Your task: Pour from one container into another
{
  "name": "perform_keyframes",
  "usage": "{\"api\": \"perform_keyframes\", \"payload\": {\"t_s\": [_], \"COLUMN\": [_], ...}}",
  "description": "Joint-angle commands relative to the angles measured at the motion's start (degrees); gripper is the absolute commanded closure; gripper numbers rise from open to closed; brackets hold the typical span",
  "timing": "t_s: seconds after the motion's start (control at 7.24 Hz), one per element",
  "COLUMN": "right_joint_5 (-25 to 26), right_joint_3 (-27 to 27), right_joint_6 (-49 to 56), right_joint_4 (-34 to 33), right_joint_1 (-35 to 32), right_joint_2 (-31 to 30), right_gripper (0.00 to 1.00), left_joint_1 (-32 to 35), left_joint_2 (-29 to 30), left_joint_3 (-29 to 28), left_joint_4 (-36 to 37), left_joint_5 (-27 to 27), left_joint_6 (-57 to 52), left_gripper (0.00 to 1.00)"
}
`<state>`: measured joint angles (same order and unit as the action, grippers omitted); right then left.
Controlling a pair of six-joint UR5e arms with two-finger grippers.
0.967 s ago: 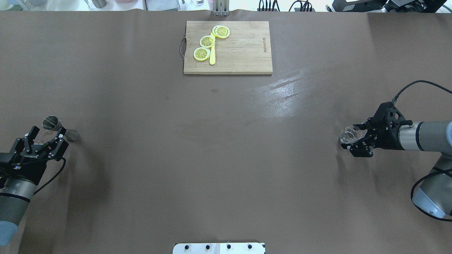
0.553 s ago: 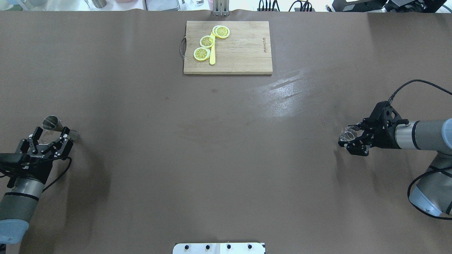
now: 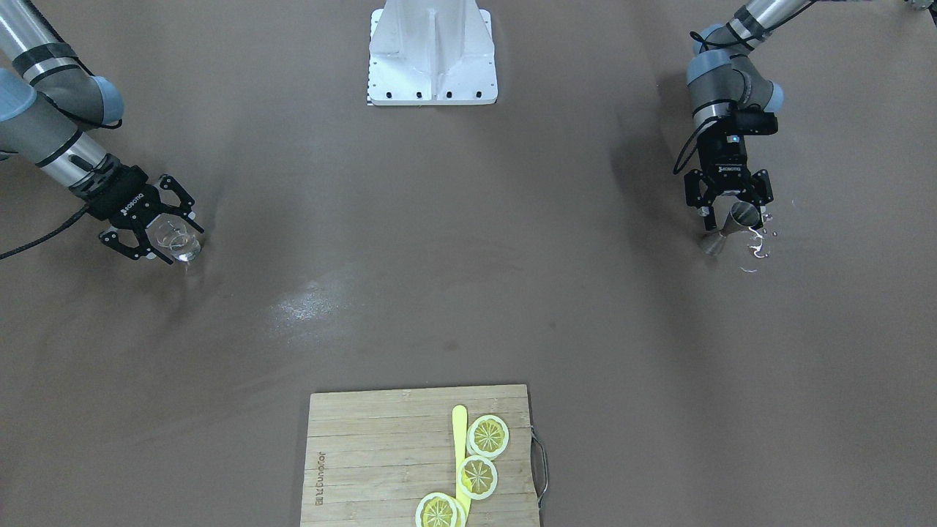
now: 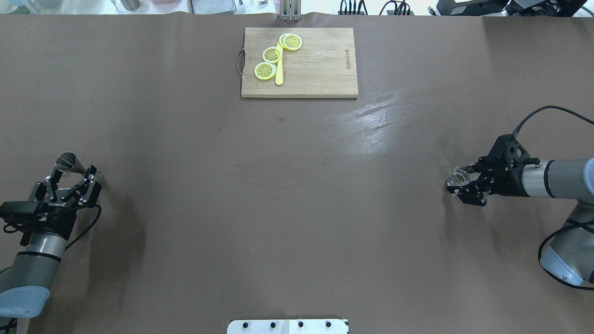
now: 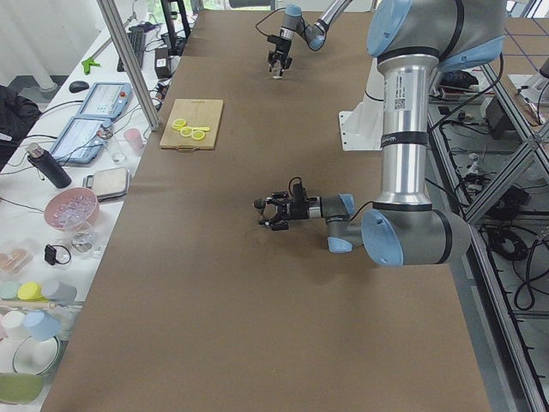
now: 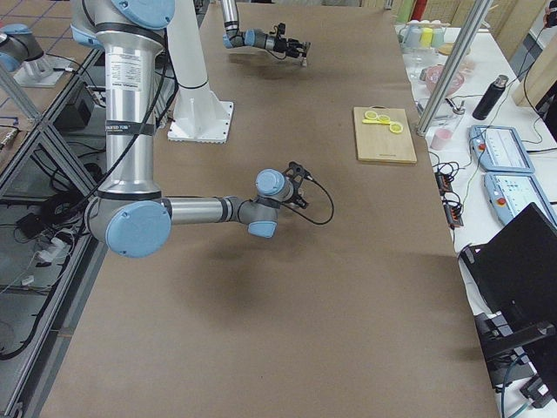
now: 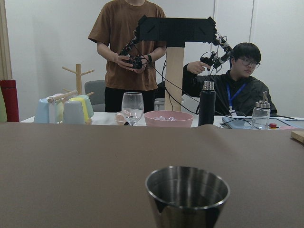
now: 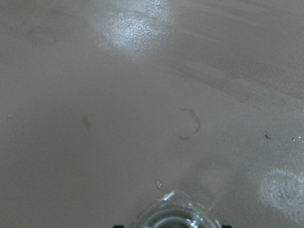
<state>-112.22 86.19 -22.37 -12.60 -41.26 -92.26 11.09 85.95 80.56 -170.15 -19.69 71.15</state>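
Nothing is poured yet. Far from the cutting board (image 4: 320, 69), the left gripper (image 4: 73, 174) sits open around the jigger (image 4: 67, 161); the right gripper (image 4: 457, 181) is closing around the glass (image 3: 179, 241).

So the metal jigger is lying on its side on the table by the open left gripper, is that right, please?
Not quite: the metal jigger is standing upright on the table by the open left gripper, its open cup facing up. The left wrist-mounted view shows this.

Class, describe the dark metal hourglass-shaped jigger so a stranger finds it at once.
On the brown table, go to the robot's left end, where the left gripper stands open. Between its fingers is the small dark grey metal jigger: hourglass-shaped, unlike the clear glass tumbler opposite.
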Motion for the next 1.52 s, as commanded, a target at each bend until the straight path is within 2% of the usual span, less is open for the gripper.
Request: {"api": "perform_keyframes", "payload": {"t_s": [0.0, 0.14, 0.28, 0.41, 0.69, 0.97, 1.11, 1.38], "right_joint_5": [0.08, 0.08, 0.08, -0.01, -0.97, -5.53, -7.38, -7.66], "right_joint_3": [-0.06, 0.03, 0.03, 0.11, 0.81, 0.9, 0.82, 0.82], "right_joint_6": [0.3, 0.3, 0.39, 0.39, 0.48, 0.83, 5.01, 14.68], "right_joint_4": [0.03, 0.03, 0.03, 0.03, -0.15, -0.41, -0.76, -1.29], "right_joint_1": [-0.05, 0.04, 0.04, -0.05, -0.83, -3.37, -4.26, -5.76], "right_joint_2": [-0.02, 0.07, 0.07, -0.02, -0.37, 0.33, 0.42, 0.85], "right_gripper": [0.34, 0.48, 0.77, 1.0, 1.0, 1.0, 1.0, 1.0], "left_joint_1": [0.08, 0.25, 0.43, 0.78, 0.96, 1.04, 1.04, 1.13], "left_joint_2": [0.54, 0.97, 1.76, 2.12, 2.21, 2.21, 2.12, 2.12], "left_joint_3": [-0.05, -0.57, -1.54, -1.72, -1.81, -1.81, -1.81, -1.81], "left_joint_4": [0.17, 0.17, 0.17, 1.48, 1.84, 2.1, 2.19, 2.1], "left_joint_5": [-0.09, -0.09, -0.09, -0.18, -0.18, -0.18, -0.18, -0.18], "left_joint_6": [0.31, 0.22, 0.22, 0.39, 0.39, 0.39, 0.31, 0.39], "left_gripper": [0.24, 0.23, 0.24, 0.23, 0.27, 0.63, 0.77, 0.97]}}
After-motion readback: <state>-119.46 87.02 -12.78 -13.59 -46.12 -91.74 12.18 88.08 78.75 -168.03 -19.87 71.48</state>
